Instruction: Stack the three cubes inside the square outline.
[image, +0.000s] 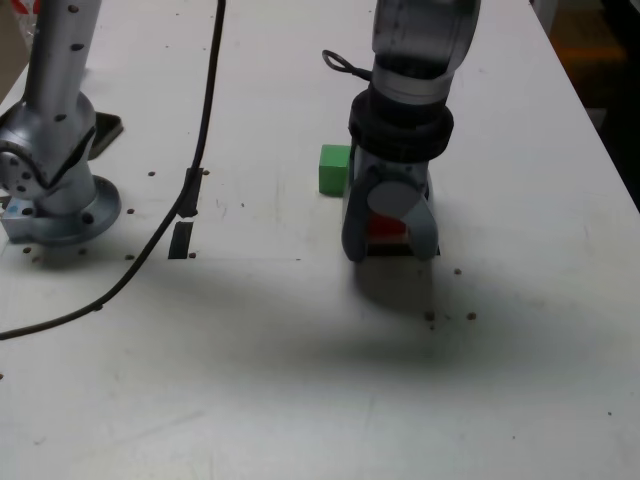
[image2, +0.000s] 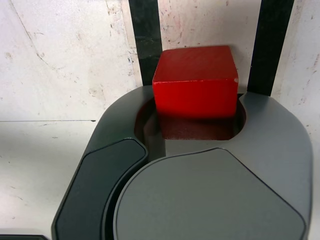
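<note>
White desk (image: 250, 380), scuffed and speckled, crossed by a black cable (image: 205, 110). The pincer (image: 390, 243) stands low over the square outline (image2: 145, 45), whose black tape sides flank the red cube (image2: 196, 80) in the wrist view. The cube sits between the jaws; whether they clench it or have released it cannot be told. The green cube (image: 335, 169) rests on the desk just beside the arm, at the exterior view's left. No yellow cube is visible. Judged progress: first cube at the outline, two stacking steps left.
</note>
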